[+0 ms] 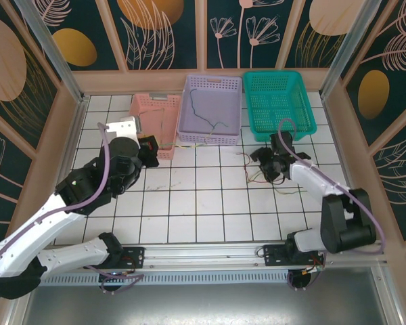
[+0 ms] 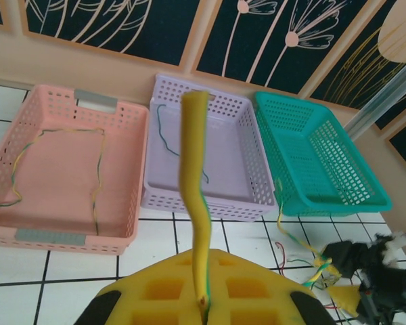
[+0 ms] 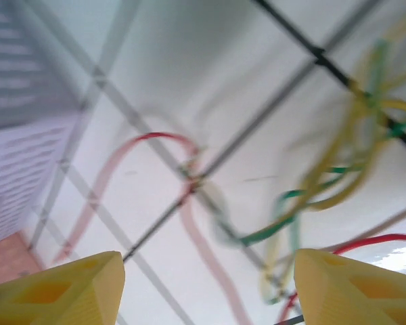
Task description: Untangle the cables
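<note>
The left end effector [image 2: 203, 303] is clenched on a yellow-green cable [image 2: 193, 156] that rises toward 12 o'clock. The right end effector [image 3: 206, 288] is released, its fingers spread above the tangled cables [image 3: 311, 183]. These lie on the counter [image 1: 189, 196] at roughly 3 o'clock and, through the blur, seem untouched. Single cables lie in the pink basket [image 2: 137, 176] and the lilac basket [image 2: 210, 206].

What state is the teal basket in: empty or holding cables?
Empty: the teal basket has a bare mesh floor, whereas the pink basket and the lilac basket hold cables.
</note>
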Tool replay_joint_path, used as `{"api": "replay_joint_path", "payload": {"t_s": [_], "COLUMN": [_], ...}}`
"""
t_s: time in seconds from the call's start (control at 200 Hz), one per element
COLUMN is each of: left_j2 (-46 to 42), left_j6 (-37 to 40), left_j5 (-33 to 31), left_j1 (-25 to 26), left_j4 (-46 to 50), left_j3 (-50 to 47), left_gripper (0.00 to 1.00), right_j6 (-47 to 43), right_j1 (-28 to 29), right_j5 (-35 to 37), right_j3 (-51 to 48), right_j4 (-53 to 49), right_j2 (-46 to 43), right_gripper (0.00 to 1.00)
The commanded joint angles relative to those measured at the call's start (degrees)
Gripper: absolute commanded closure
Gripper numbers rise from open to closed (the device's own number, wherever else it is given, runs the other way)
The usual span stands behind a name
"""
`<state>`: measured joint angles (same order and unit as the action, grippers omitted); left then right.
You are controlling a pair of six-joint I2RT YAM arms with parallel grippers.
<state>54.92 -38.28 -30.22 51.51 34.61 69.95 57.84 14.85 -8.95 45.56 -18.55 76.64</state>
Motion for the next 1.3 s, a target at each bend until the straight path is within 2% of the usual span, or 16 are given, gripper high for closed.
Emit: {"api": "replay_joint_path", "payload": {"t_s": [0.0, 0.155, 0.265, 0.531, 0.656, 0.746, 0.816, 0.836, 0.841, 0.901, 0.961, 1.006, 1.176, 1.236, 1.296], "left_j2": [1.6, 3.84, 5.66, 9.39, 10.98, 11.58, 11.88, 11.92, 11.95, 12.03, 12.07, 12.14, 15.7, 18.44, 20.66], "left_j6": [-3.07, -3.38, -3.29, -4.29, -4.39, -4.35, -4.08, -4.0, -3.91, -3.42, -2.96, -3.05, -2.09, 0.23, 2.2], "left_j5": [0.76, 1.87, 4.06, 8.11, 10.03, 10.56, 10.83, 10.94, 10.96, 11.18, 12.24, 15.24, 38.42, 42.83, 44.19], "left_j1": [-0.14, -0.16, -0.14, -0.15, -0.21, -0.16, -0.19, -0.18, -0.18, -0.37, -1.17, -3.54, -16.5, -18.66, -20.09], "left_j4": [-7.28, -12.31, -15.48, -20.46, -22.51, -23.46, -23.79, -23.8, -23.8, -23.8, -23.53, -23.62, -25.81, -24.4, -23.08], "left_j3": [-2.63, -4.1, -4.97, -5.97, -6.06, -6.14, -6.14, -6.17, -6.11, -6.06, -5.88, -6.04, -5.36, -2.87, -1.05], "left_gripper": [1.0, 1.0, 1.0, 1.0, 1.0, 1.0, 1.0, 1.0, 1.0, 1.0, 1.0, 1.0, 1.0, 1.0, 1.0], "right_j6": [-3.77, -1.77, 5.98, 18.87, 22.37, 22.41, 22.25, 22.03, 21.93, 21.02, 18.81, 16.17, -2.94, -8.42, -11.35], "right_j1": [2.27, 4.92, 7.01, 13.82, 15.27, 15.71, 15.82, 15.82, 15.82, 15.82, 15.75, 15.73, 16.17, 16.96, 17.32], "right_j5": [4.38, 2.26, -2.66, -6.98, -7.83, -8.03, -7.84, -7.73, -7.61, -7.08, -7.22, -7.86, -12.64, -13.0, -12.56], "right_j3": [3.59, 5.92, 5.41, 8.08, 9.13, 9.94, 9.8, 9.66, 9.6, 9.39, 9.54, 10.02, 15.11, 15.63, 15.42], "right_j4": [-2.5, -2.0, 5.86, 19.61, 22.21, 21.07, 20.16, 20.03, 19.84, 18.34, 16.83, 15.76, 7.16, 4.43, 1.75], "right_j2": [-6.53, -13.17, -15.84, -8.66, -5.85, -4.63, -4.65, -4.72, -4.81, -5.3, -5.61, -5.56, -3.33, -3.41, -3.66], "right_gripper": [0.32, 0.32, 0.3, 0.3, 0.38, 0.57, 0.65, 0.68, 0.72, 0.89, 1.0, 1.0, 1.0, 1.0, 1.0]}}
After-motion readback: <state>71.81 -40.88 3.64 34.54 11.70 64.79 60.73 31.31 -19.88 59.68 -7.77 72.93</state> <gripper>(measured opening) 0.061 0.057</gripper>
